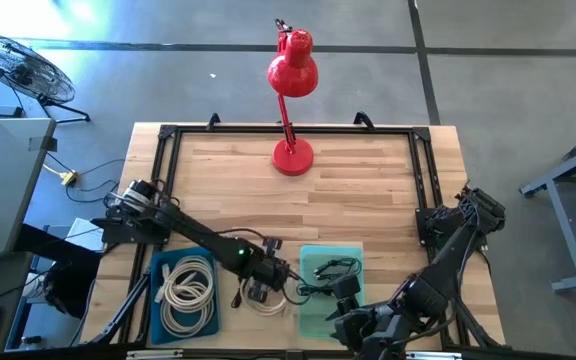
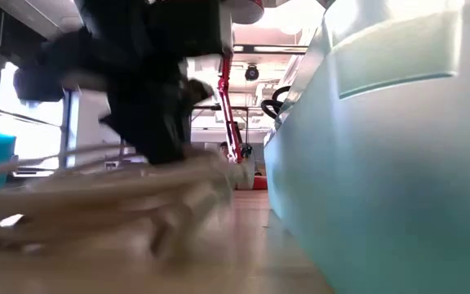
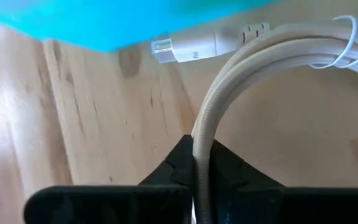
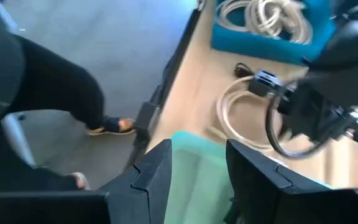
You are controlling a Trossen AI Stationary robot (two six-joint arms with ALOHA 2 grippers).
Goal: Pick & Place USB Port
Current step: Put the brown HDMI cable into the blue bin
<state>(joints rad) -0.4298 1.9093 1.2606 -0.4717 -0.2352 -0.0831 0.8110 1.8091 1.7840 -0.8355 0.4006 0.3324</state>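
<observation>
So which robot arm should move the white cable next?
The left one, probably. Its jaws are shut on the white cable lying on the wood between the blue bin and the green tray. The right gripper hangs over the green tray's near edge with its jaws open and empty.

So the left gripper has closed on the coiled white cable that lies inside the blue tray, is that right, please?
Not quite: the left gripper has closed on the coiled white cable, but that coil lies on the bare wooden table between the blue tray and the green tray, not inside the blue one. The high view shows it; another white cable sits in the blue tray.
</observation>
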